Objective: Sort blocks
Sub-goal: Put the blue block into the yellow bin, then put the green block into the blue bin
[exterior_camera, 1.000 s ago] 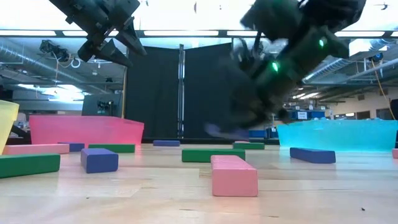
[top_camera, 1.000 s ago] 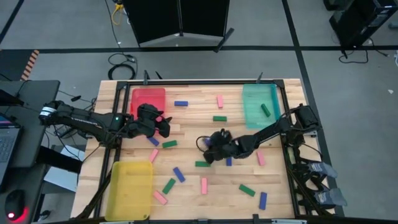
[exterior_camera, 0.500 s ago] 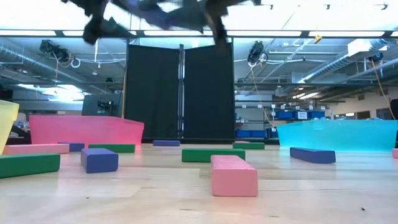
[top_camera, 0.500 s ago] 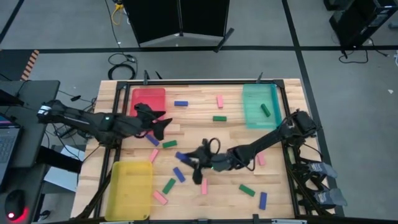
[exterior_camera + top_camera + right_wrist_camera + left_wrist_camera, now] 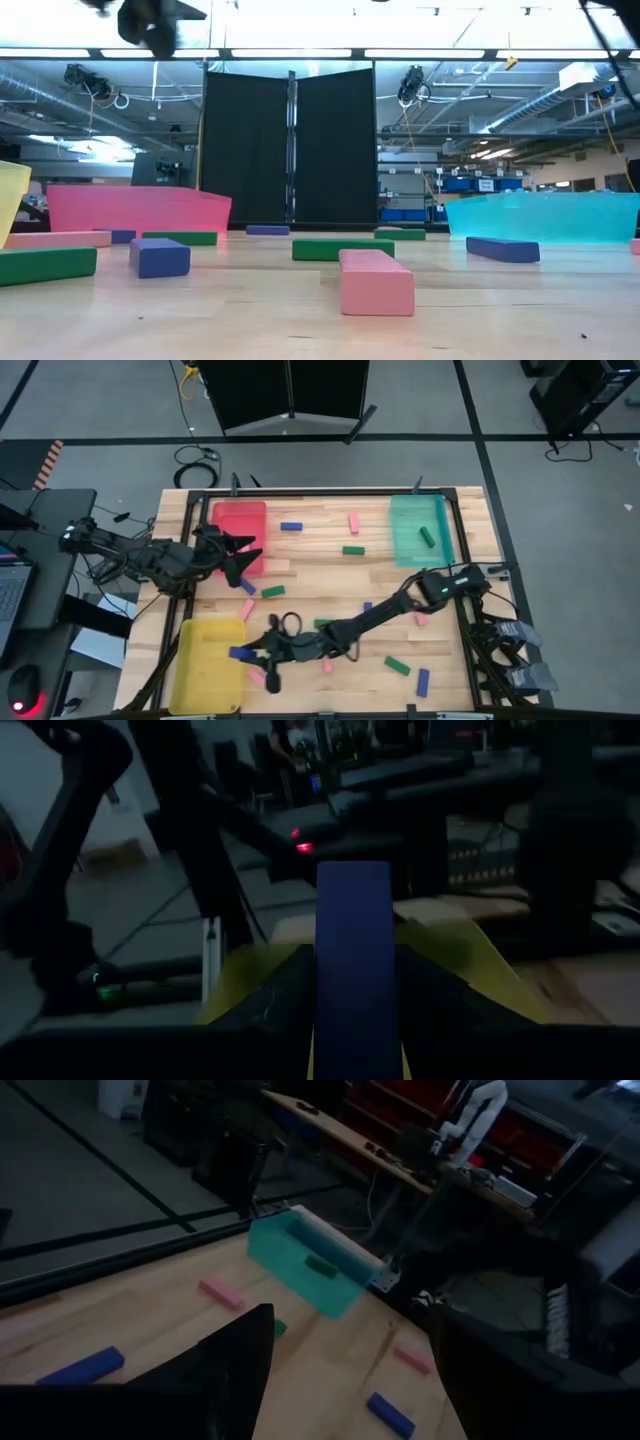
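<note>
Small pink, blue and green blocks lie flat across the wooden table, among them a blue one (image 5: 291, 526), a pink one (image 5: 353, 522) and a green one (image 5: 352, 550). Another green block (image 5: 427, 537) lies inside the teal tray (image 5: 405, 510). My right arm reaches across to the table's near left, and my right gripper (image 5: 245, 654) is shut on a blue block (image 5: 352, 920) at the yellow tray's (image 5: 205, 670) right wall. My left gripper (image 5: 246, 558) hangs open and holds nothing, beside the red tray (image 5: 238, 515); its fingers (image 5: 235, 1370) stand wide apart. My right gripper pinches the blue block (image 5: 352, 1010) between its two fingers, which lie along its long sides. The block's free end (image 5: 238, 653) sticks out past the fingertips toward the table's left. The fingers come from the table's right, and the block is lifted clear over the yellow tray's right wall.
Red tray at the far left, yellow tray at the near left, teal tray (image 5: 310, 1270) at the far right. Loose blocks lie under my stretched right arm (image 5: 370, 618). In the low view a pink block (image 5: 376, 282) and a blue block (image 5: 160, 257) sit nearest.
My right gripper, shut on the blue block, has swept fast from the table's middle toward the near left, ending at the yellow tray's right wall with the block lifted clear. My left gripper has risen and drawn back slightly toward the left, still open.
</note>
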